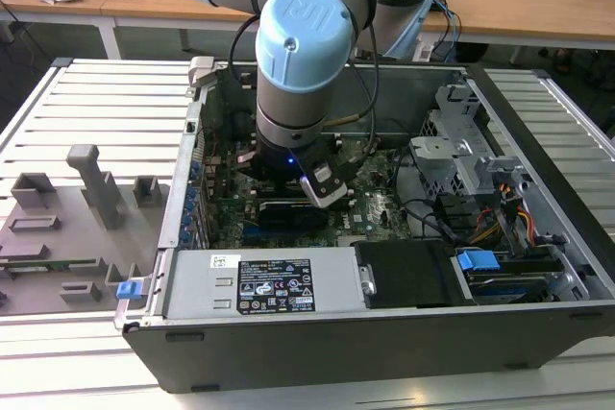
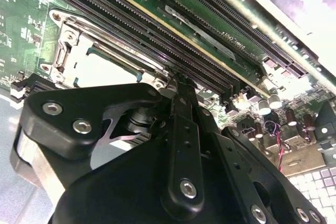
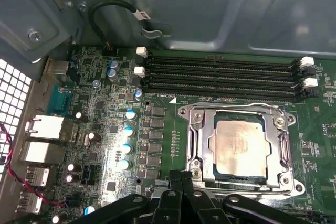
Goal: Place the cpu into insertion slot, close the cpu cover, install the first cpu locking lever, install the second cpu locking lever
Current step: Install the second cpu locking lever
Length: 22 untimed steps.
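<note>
My pincer [image 3: 181, 179], pinched narrow and empty, is hovering beside the cpu cover [image 3: 281, 148] lying over the cpu [image 3: 239, 148] in the insertion slot [image 3: 191, 116]; 1 careless push is risking a scraped frame.

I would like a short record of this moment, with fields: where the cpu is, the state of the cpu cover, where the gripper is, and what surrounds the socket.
cpu: the cpu lies flat in the insertion slot, metal face up
cpu cover: the cpu cover lies down around the chip, which shows through its window
gripper: the gripper is just beside the socket's edge, holding nothing that shows
surroundings: long black memory slots run along one side of the socket on the green motherboard
arm: reaches down into the open computer case
</note>
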Tool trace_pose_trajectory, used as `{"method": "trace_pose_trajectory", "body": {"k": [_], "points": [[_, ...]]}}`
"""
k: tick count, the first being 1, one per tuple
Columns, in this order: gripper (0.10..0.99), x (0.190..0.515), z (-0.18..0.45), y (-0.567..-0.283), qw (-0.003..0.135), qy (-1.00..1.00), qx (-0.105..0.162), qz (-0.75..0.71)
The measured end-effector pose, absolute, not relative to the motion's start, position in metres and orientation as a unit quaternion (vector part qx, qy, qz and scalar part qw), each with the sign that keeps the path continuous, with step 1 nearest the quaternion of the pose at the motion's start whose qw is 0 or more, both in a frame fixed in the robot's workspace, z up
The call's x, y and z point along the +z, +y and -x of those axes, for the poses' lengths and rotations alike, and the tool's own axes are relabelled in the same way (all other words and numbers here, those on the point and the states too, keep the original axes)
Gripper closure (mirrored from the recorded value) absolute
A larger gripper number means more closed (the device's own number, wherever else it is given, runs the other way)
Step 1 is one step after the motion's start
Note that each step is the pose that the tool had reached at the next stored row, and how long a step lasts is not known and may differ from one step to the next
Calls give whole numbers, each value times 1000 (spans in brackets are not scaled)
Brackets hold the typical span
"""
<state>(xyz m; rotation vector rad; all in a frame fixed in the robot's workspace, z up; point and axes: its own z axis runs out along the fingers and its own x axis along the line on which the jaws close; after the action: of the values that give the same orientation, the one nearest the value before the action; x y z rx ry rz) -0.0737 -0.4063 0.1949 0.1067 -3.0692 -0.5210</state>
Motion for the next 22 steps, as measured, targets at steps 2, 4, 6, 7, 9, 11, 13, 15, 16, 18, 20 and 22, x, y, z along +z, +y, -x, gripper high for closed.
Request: {"method": "trace_pose_trajectory", "body": {"k": [2, 4, 6, 7, 9, 11, 13, 15, 16, 18, 20, 22], "points": [[984, 196, 74, -406, 13, -985, -169, -34], [984, 198, 74, -406, 13, -985, -169, -34], [984, 198, 74, -406, 13, -985, -169, -34], [984, 198, 74, -406, 13, -985, -170, -34], [984, 199, 74, -402, 13, -985, -170, -34], [984, 199, 74, -398, 13, -985, -170, -34], [984, 198, 74, -398, 13, -985, -170, -34], [984, 197, 74, -398, 13, -985, -170, -34], [984, 197, 74, -398, 13, -985, -170, -34], [984, 195, 74, -398, 13, -985, -170, -34], [984, 195, 74, -398, 13, -985, -170, -34], [984, 194, 74, -398, 13, -985, -170, -34]]}}
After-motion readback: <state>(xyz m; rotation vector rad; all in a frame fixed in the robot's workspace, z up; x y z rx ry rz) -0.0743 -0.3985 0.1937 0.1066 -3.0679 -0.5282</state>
